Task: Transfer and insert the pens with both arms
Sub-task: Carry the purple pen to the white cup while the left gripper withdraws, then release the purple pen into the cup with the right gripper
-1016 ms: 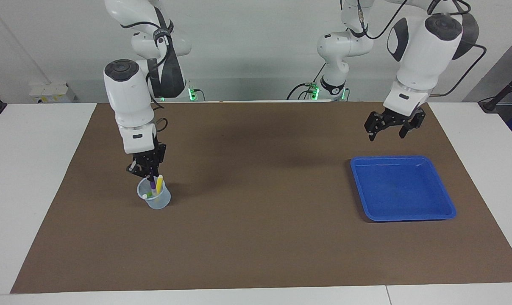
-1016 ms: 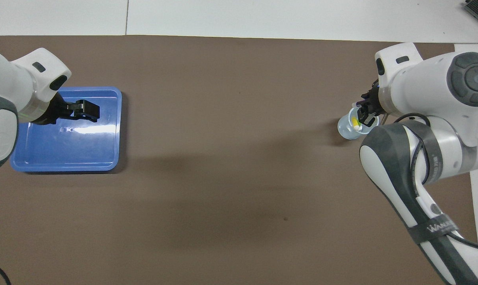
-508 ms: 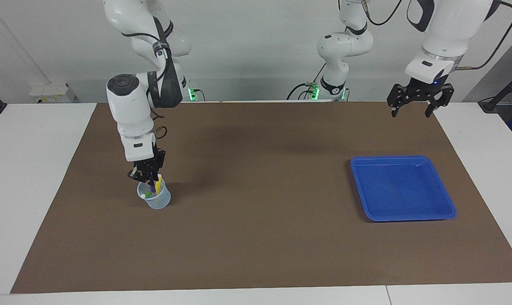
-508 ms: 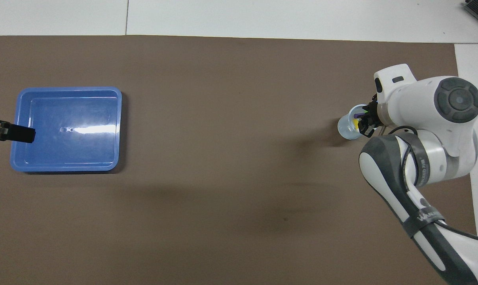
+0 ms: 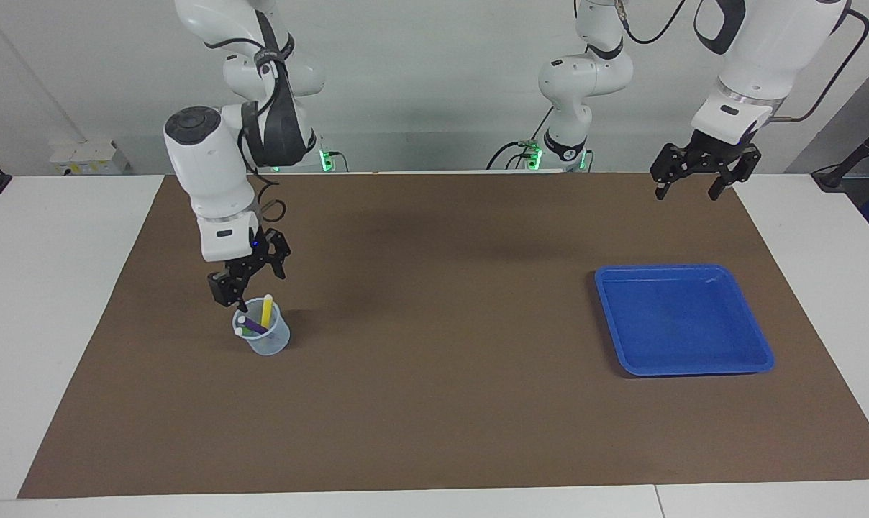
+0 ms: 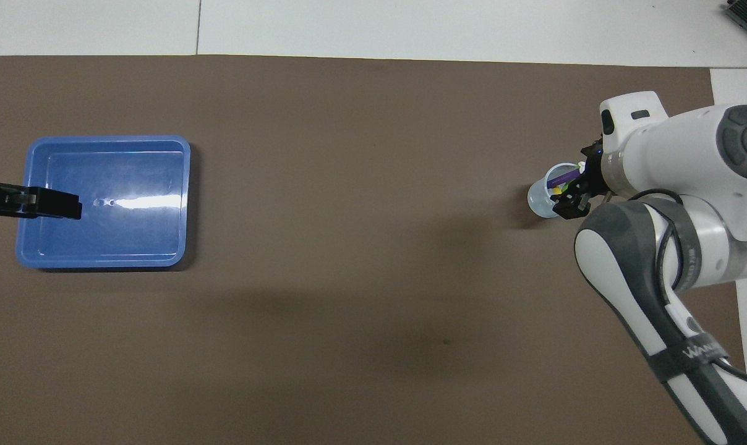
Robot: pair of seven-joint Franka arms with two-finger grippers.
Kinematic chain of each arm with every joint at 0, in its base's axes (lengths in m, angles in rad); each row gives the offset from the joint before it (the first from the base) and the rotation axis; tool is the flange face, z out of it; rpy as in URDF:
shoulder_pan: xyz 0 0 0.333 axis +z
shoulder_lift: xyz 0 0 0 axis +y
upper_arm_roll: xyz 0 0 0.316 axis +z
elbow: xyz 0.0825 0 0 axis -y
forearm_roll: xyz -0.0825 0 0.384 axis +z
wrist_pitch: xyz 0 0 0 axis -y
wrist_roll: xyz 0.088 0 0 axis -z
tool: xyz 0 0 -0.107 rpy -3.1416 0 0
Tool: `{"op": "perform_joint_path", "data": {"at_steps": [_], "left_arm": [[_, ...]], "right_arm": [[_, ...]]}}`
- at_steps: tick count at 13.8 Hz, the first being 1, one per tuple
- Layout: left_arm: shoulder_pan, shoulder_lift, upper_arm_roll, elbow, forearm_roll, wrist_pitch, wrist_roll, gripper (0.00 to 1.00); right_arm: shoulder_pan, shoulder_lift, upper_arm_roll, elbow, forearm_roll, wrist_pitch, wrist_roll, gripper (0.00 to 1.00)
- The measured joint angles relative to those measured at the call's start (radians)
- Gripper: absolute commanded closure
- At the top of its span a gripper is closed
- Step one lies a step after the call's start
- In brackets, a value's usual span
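Over the clear cup (image 5: pixel 262 336), right gripper (image 5: pixel 249 277) hangs with fingers spread, holding nothing. Purple pen (image 5: pixel 251 328), yellow pen (image 5: pixel 267 310) and a green one stand inside. Left gripper (image 5: pixel 697 175) spread, raised above the mat near the blue tray (image 5: pixel 683 319).

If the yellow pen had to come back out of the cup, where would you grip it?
Probably the yellow pen's upper end, coming straight down from above: it stands nearly upright in the cup and only that end clears the rim, the walls blocking any side approach.

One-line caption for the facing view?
Right gripper open above clear plastic cup holding three marker pens; left gripper open, raised.
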Motion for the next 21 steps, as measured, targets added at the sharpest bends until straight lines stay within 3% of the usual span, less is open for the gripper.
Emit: {"op": "perform_joint_path", "data": {"at_steps": [5,9,12,17,21], "left_arm": [[0.0,0.0,-0.003,0.0,-0.01,-0.005,-0.024,0.0],[0.001,0.0,0.004,0.0,-0.011,-0.009,-0.027,0.0],[0.001,0.0,0.006,0.0,-0.011,-0.011,-0.027,0.0],[0.001,0.0,0.008,0.0,-0.011,-0.012,-0.027,0.0],[0.0,-0.004,-0.004,0.001,-0.011,-0.012,-0.027,0.0]], "right_arm": [[0.134,-0.107,0.012,0.128,0.008,-0.316,0.365,0.0],[0.135,-0.112,0.0,0.141,0.032,-0.369,0.544,0.0],[0.104,-0.108,-0.013,0.149,0.118,-0.368,0.562,0.0],[0.091,-0.111,-0.015,0.269,0.123,-0.492,0.567,0.0],[0.052,-0.111,-0.019,0.299,0.123,-0.574,0.567,0.0]]}}
